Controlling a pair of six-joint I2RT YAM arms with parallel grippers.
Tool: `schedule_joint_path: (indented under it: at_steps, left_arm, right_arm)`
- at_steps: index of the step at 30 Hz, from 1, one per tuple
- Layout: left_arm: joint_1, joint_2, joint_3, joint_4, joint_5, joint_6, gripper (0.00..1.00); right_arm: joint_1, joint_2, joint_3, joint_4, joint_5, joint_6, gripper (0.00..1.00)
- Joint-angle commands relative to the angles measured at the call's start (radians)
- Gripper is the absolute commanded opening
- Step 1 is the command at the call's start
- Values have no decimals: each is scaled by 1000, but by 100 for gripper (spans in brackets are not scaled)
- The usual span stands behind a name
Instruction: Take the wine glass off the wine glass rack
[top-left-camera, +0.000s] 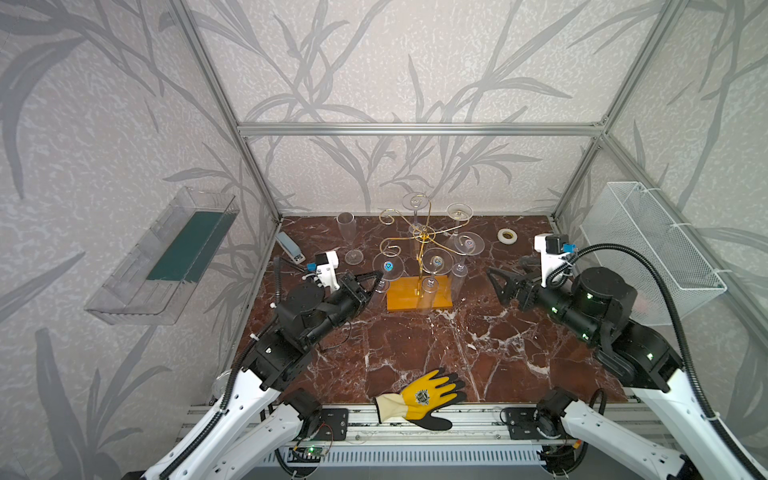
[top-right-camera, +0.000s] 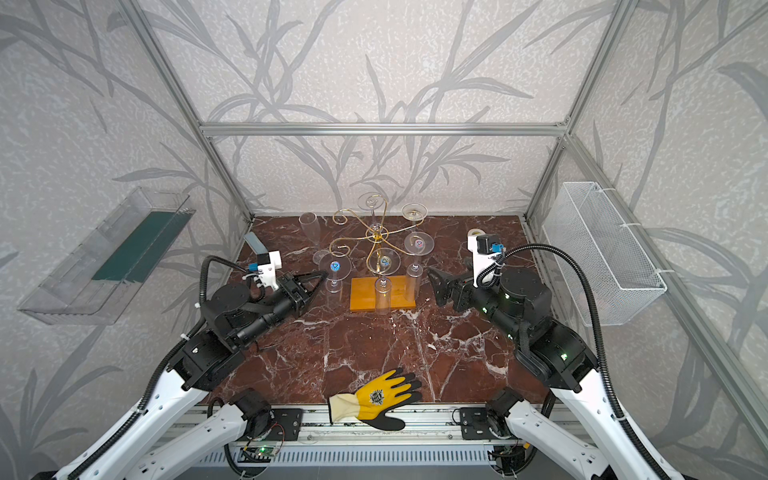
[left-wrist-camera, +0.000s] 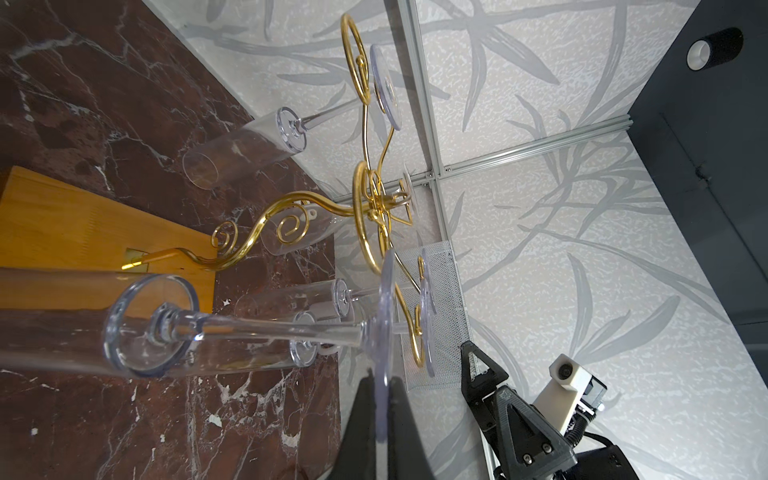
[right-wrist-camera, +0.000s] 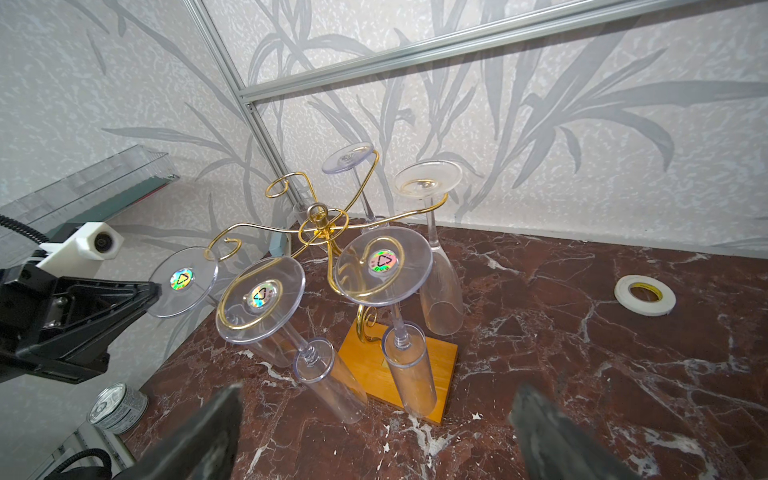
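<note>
A robotics lab test cell, not a home: an aluminium-profile frame (top-left-camera: 419, 129) holds leaf-patterned wallpaper panels (top-left-camera: 374, 62) around a red marble-look table (top-left-camera: 415, 345), with two robot arms (top-left-camera: 245, 399) bolted to a rail (top-left-camera: 478, 424) along the table's near edge.

Left jaws seemingly tight, right wide

Triangle-sign stickers (right-wrist-camera: 382, 261) on wine-glass feet (right-wrist-camera: 415, 253)
</note>
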Motion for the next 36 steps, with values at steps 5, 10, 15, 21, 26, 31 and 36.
schedule_joint_path:
  at_steps: [5,10,15,21,26,31,36]
  left_arm:
    - [-2,-51,105,-207,-145,188,0]
    - [-2,-42,225,-347,-229,398,0]
    - [-2,18,376,-430,-261,620,0]
    - [-3,137,538,-423,-209,881,0]
    - [-2,246,633,-402,-141,1060,0]
    - [-7,318,671,-339,-83,1217,0]
    - [-55,355,674,-282,-45,1393,0]
  right_arm:
    - [-4,8,28,10,-16,-11,99]
    - [-5,10,47,3,-10,-33,99]
    - [-4,35,85,-9,-27,-52,99]
    - [-4,78,142,-13,-62,-80,99]
    - [-4,110,191,-14,-98,-111,99]
    - [-3,136,237,-22,-123,-137,99]
    - [-4,168,287,-31,-153,-159,99]
